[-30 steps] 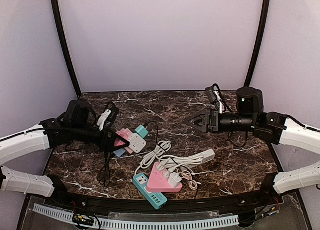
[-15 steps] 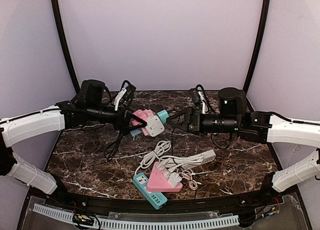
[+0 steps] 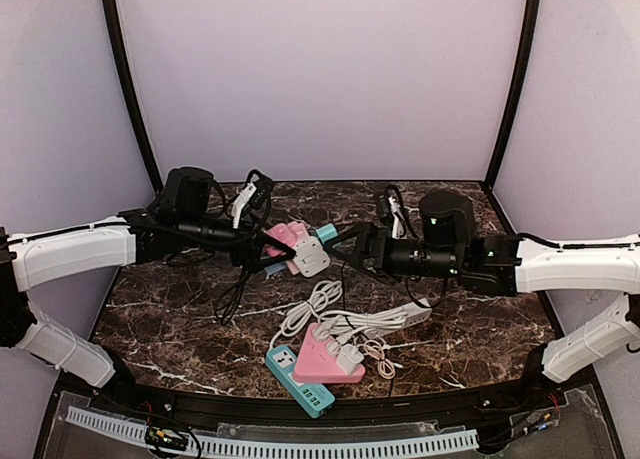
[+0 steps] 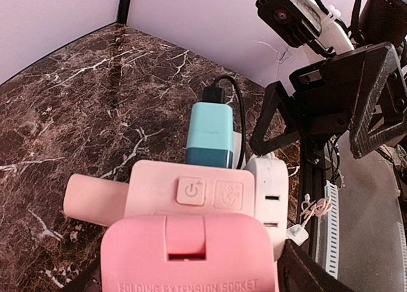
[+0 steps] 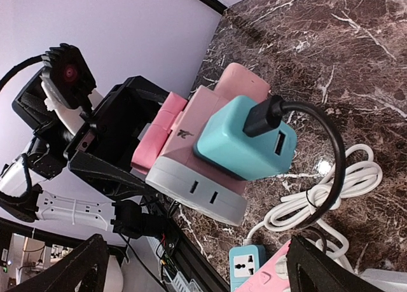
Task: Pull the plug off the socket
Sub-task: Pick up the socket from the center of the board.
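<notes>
My left gripper [image 3: 272, 245] is shut on a pink folding socket [image 3: 292, 239] with a white side and holds it above the table. In the left wrist view the socket [image 4: 210, 196] fills the bottom, between my fingers [image 4: 311, 273]. A teal plug [image 3: 325, 230] with a black cable sits in the socket's far end, pointing at my right gripper [image 3: 345, 247]. That gripper is open, just short of the plug. The right wrist view shows the teal plug [image 5: 245, 139] and socket [image 5: 191, 158] ahead of the spread fingers [image 5: 331, 266], with nothing between them.
On the marble table [image 3: 480, 319] near the front lie a teal power strip [image 3: 298, 379], a pink triangular socket [image 3: 328, 359], a white power strip [image 3: 400, 314] and coiled white cables [image 3: 320, 307]. A black cable [image 3: 235, 294] hangs from the plug.
The left arm lifted the pink socket higher and carried it right and back. The right gripper moved left, closing in on the teal plug, still open.
</notes>
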Available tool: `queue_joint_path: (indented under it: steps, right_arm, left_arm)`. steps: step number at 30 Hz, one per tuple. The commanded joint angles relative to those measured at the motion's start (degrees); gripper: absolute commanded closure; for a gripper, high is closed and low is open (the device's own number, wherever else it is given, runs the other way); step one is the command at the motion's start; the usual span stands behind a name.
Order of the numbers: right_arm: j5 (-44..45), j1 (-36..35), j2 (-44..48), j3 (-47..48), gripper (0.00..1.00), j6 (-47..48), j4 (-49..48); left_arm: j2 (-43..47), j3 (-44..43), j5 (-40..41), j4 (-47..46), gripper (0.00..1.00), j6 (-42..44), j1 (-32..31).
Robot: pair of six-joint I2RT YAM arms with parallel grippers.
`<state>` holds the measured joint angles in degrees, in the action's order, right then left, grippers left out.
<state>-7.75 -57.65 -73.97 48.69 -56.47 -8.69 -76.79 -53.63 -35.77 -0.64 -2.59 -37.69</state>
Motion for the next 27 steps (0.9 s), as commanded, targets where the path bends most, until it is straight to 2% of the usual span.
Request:
queue_joint_path:
  steps: [1,8,12,16,20,27]
  right_arm:
    - [5.79,-0.78,-1.05,0.67,0.04,-0.99,-1.41]
    - [9.23,-0.73,-2.39,2.89,0.04,1.52,-1.22]
    - [8.62,-0.77,-3.31,4.12,0.04,1.18,-0.9]
    - [7.95,-1.0,-2.34,3.26,0.07,1.27,-1.04]
    - [5.38,-1.6,-0.06,2.19,0.17,0.13,-1.36]
    - [5.69,-5.58,1.0,0.94,0.19,-0.93,-2.55]
  left_arm:
    - [4.45,-0.55,1.29,-3.14,0.62,2.19,-0.26]
    - [5.0,-0.73,5.9,-0.73,0.61,7.39,-0.21]
    - [4.83,1.0,6.42,-5.0,0.62,5.32,-0.25]
    - [4.14,-0.31,5.17,-5.05,0.62,4.59,-0.28]
    - [5.96,2.27,7.17,-5.68,0.63,4.5,-0.8]
    - [6.66,2.0,14.12,-0.98,0.62,8.88,-6.01]
